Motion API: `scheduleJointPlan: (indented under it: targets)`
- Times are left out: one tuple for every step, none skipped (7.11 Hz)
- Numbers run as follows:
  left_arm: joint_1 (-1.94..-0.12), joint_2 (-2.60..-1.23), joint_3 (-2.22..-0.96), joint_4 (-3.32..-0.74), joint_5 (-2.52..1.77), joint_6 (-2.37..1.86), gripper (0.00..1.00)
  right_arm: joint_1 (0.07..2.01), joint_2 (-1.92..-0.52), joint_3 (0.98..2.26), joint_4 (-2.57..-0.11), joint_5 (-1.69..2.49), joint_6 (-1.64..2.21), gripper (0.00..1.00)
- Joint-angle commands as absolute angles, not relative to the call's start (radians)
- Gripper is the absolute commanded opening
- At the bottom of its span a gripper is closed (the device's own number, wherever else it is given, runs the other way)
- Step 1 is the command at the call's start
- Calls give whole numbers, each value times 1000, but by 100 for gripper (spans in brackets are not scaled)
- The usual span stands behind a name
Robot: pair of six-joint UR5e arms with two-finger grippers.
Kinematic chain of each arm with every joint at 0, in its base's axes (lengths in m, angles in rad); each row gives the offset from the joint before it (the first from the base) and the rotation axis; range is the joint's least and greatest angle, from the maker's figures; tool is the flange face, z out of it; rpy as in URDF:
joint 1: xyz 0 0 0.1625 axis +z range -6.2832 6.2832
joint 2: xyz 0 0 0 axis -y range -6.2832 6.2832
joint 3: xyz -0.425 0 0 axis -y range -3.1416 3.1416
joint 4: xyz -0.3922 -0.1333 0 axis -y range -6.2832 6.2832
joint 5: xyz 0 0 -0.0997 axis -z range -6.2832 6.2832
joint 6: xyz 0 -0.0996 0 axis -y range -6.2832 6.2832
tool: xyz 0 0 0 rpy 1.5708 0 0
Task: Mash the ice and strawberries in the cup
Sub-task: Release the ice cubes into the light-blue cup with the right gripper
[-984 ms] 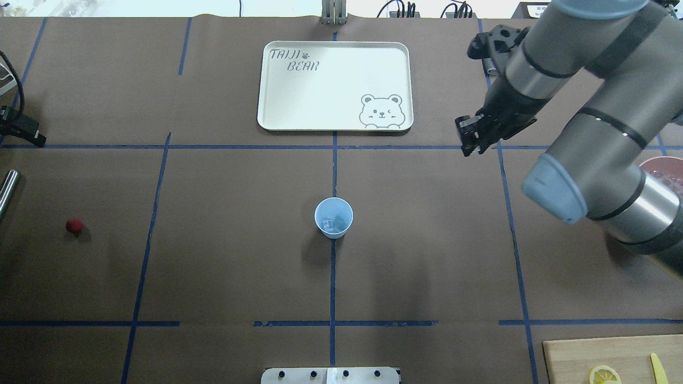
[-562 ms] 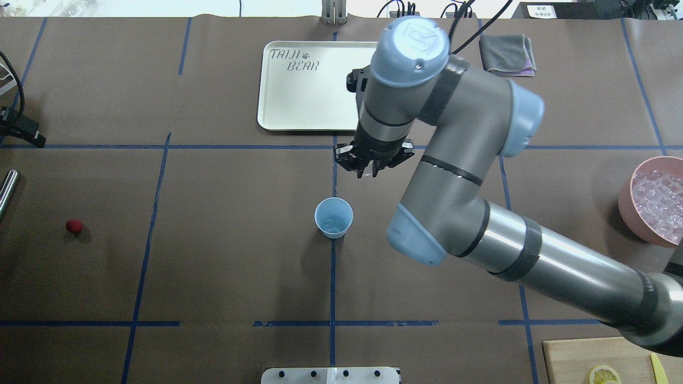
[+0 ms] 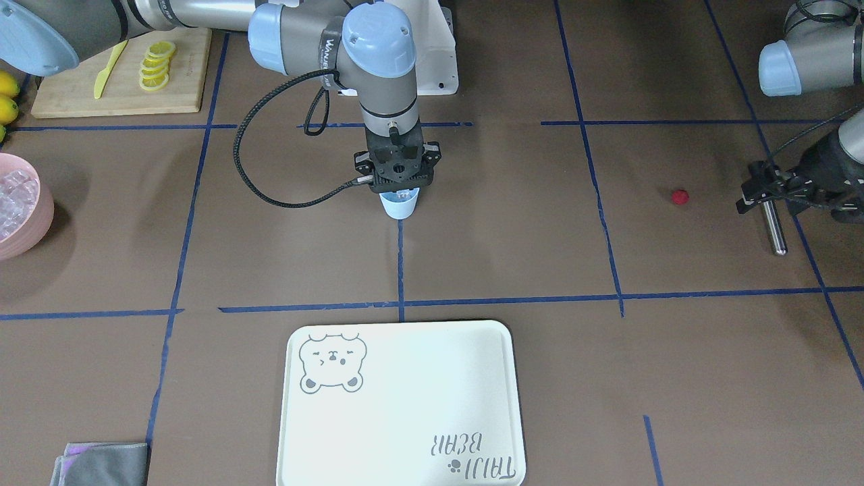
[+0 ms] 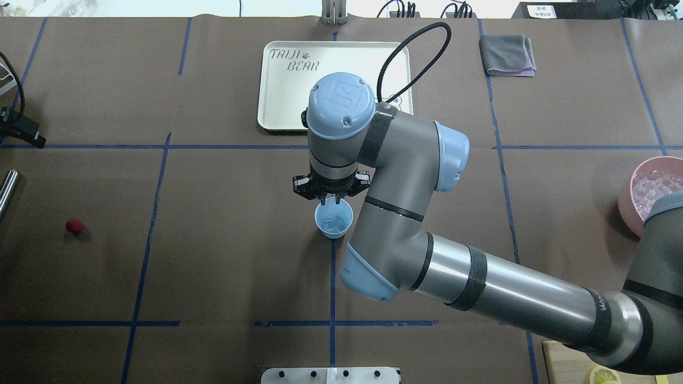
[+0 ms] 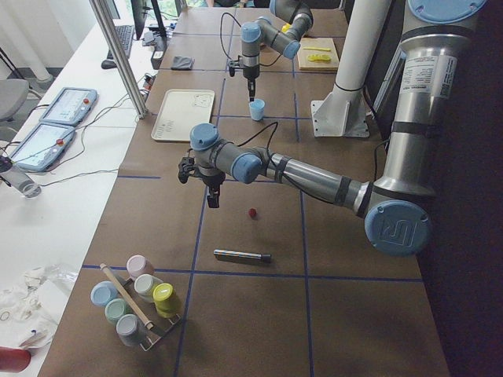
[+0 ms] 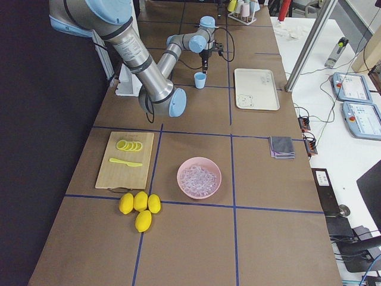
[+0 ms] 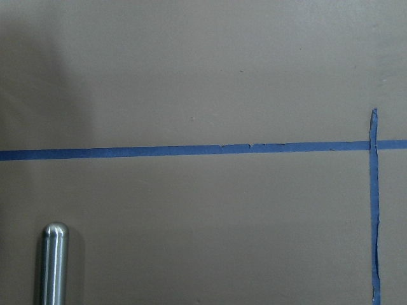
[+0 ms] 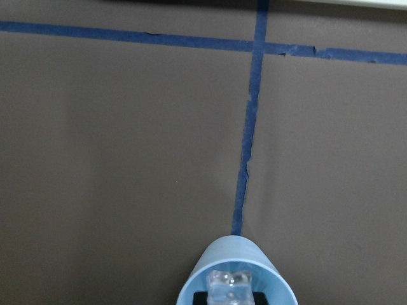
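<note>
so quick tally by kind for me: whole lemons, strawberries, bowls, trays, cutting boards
whole lemons: 4
strawberry: 1
pink bowl: 1
tray: 1
cutting board: 1
total: 8
</note>
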State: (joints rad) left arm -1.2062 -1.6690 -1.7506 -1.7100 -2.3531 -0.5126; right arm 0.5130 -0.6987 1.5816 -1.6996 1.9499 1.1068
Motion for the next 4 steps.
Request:
scheduleJointPlan:
  targets:
    - [-1206, -1669, -1752, -1710, -2353, -514, 100, 506, -696, 1591, -1758, 1953, 1109, 1]
    - [-1207, -1669, -1752, -1710, -2353, -514, 100, 505, -698, 1589, -1758, 1953, 1109, 2]
    - [-1207, -1669, -1752, -1710, -2353, -514, 100, 505, -696, 1589, -1758, 1953, 1108, 5]
    - [-1206, -1669, -1753, -1710, -2353, -514, 100, 503, -695, 1589, -1756, 1956, 1109, 30]
